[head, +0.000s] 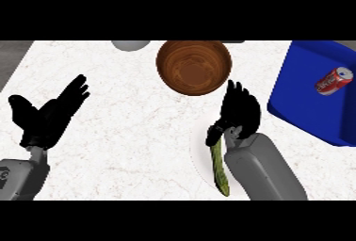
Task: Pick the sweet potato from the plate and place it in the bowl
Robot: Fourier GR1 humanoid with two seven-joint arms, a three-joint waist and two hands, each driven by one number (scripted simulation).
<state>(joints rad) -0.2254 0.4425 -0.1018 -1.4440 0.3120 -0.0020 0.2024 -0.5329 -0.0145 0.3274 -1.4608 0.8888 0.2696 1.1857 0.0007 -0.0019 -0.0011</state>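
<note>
Sweet potato is in view, partly beneath the right hand [240,110], which hovers over a pale plate [201,162] just below the wooden bowl [194,66]; whether its fingers are clamped on anything cannot be told. The left hand [49,115] rests with fingers apart on the white surface [125,141]. Judged firm, fairly heavy and tapered, the tuber should be taken around its thick middle.

Black left hand [45,115] and right hand [240,113] on grey forearms.
</note>
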